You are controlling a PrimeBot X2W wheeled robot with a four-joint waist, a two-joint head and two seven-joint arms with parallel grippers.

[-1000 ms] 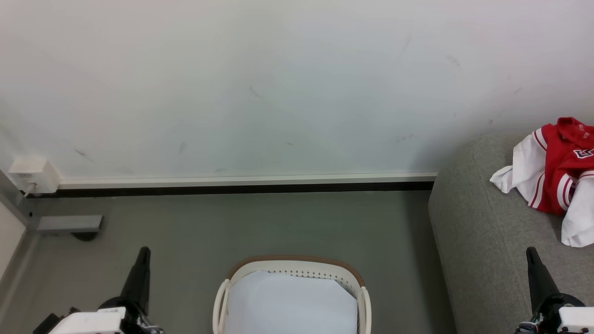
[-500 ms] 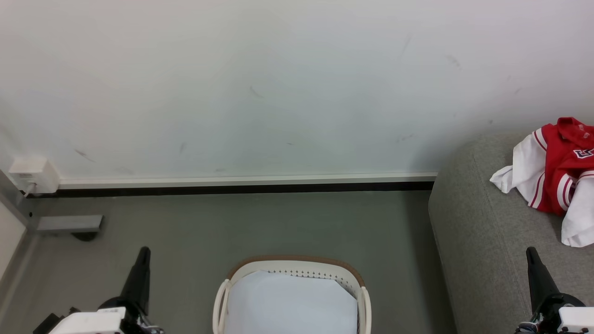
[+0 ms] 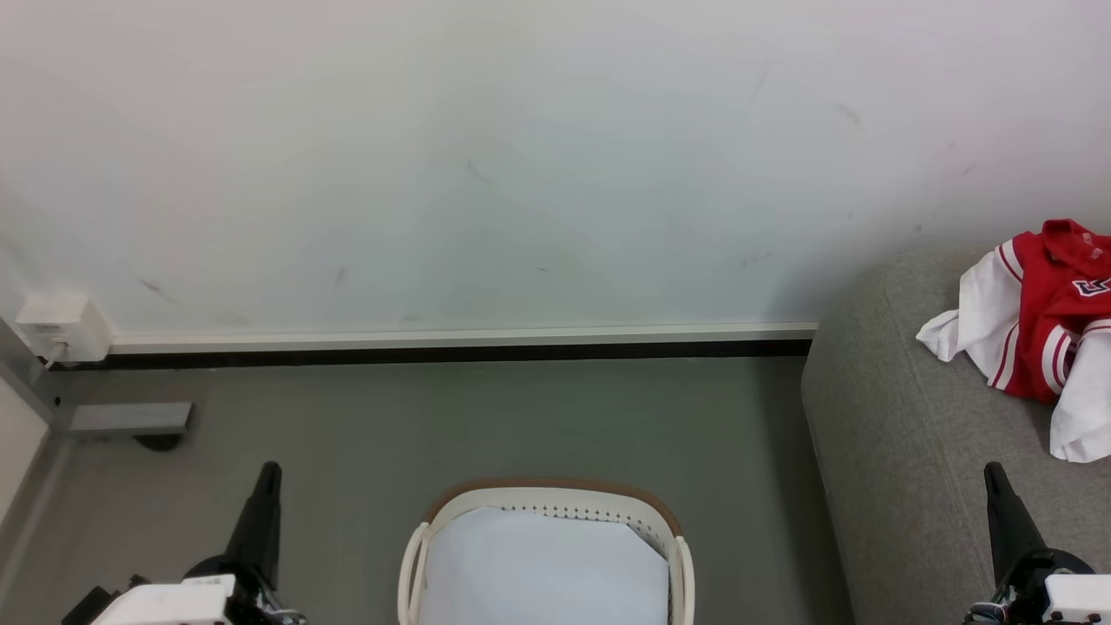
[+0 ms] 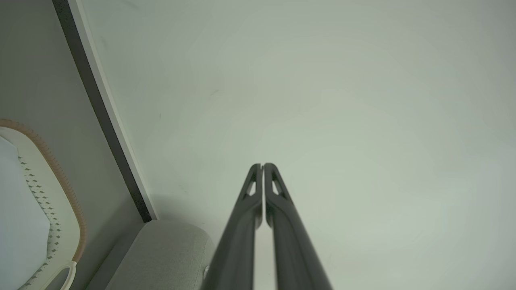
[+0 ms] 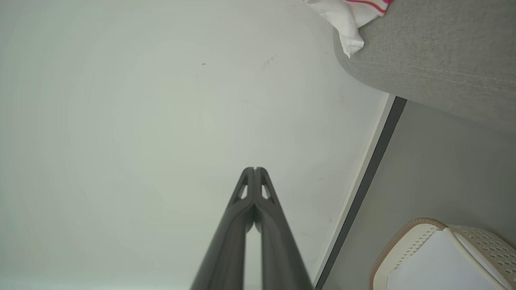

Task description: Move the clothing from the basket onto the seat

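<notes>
Red clothing [image 3: 1046, 334] with white red-striped sleeves and dark lettering lies on the grey seat [image 3: 903, 451] at the right edge of the head view; a white sleeve tip [image 5: 346, 24] shows on the seat [image 5: 435, 60] in the right wrist view. The cream basket [image 3: 555, 499] with a brown rim stands on the floor at bottom centre, holding a flat white sheet [image 3: 542, 569]. My left gripper [image 3: 271, 470] is shut with nothing in it, left of the basket. My right gripper [image 3: 990, 470] is shut and empty over the seat's front. Both point at the wall.
A white wall [image 3: 521, 156] with a white and black baseboard [image 3: 460, 345] runs behind. A white wall box [image 3: 61, 325] and a grey bracket [image 3: 130, 418] sit at the far left. Grey floor [image 3: 486, 417] lies between basket and wall.
</notes>
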